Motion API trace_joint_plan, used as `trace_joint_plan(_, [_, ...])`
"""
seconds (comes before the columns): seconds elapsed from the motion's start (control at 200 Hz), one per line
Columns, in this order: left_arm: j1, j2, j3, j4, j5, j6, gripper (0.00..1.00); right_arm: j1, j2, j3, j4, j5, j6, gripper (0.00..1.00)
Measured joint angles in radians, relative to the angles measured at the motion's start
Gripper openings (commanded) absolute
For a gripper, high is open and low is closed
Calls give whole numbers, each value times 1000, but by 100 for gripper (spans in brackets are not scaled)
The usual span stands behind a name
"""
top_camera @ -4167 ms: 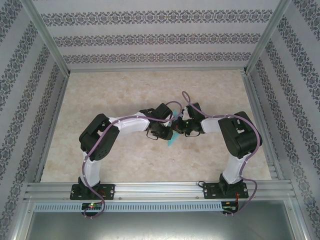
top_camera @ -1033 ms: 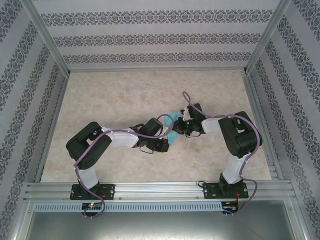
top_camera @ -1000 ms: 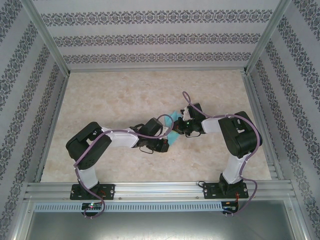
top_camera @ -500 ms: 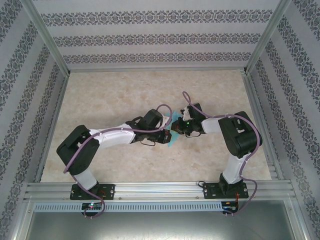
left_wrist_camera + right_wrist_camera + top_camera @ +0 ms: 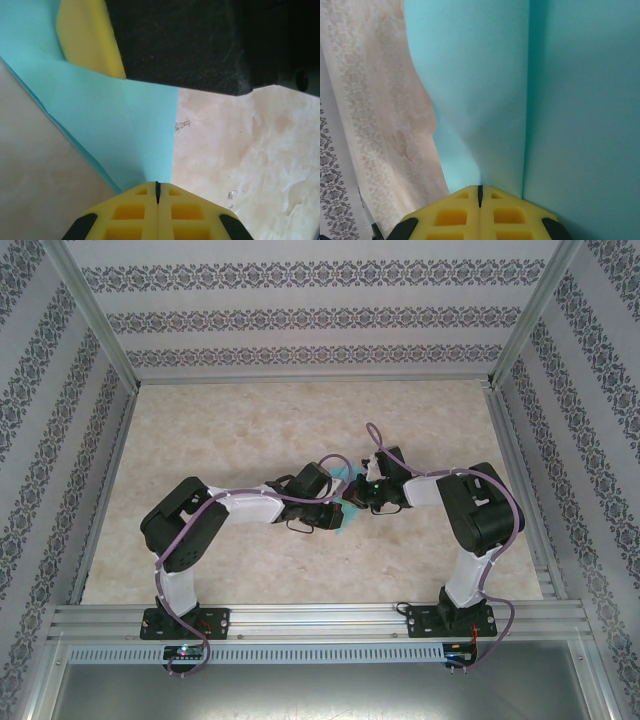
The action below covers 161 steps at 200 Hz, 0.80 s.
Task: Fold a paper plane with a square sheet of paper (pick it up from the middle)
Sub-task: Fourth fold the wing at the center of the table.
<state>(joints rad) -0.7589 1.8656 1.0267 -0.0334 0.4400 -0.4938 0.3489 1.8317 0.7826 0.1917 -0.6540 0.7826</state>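
The square sheet of paper is turquoise, folded, and hangs between my two grippers at the table's middle. My left gripper is shut on its narrow lower tip; the right gripper's yellow finger shows at the upper left of the left wrist view. My right gripper is shut on the paper from the other side. In the right wrist view a straight crease runs up the paper from the right gripper. The left gripper has its pads together. Whether the paper has a paper plane's shape I cannot tell.
The marble-patterned tabletop lies under both arms, fenced by aluminium rails and patterned walls. The right gripper's black body looms close above the paper in the left wrist view.
The left arm has swung about: its elbow went out to the left and came back, and its wrist now sits a little nearer to me. The paper stays pinched between both grippers. The right arm is still.
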Motion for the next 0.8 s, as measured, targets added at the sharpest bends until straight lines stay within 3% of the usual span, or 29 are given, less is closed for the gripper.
trace_joint_plan(0.634, [1, 10, -39, 39, -33, 109, 0, -2, 0, 10, -17, 2, 26, 2])
trace_joint_plan(0.804, [-21, 10, -39, 38, -88, 159, 0, -19, 0, 10, -19, -6, 34, 2])
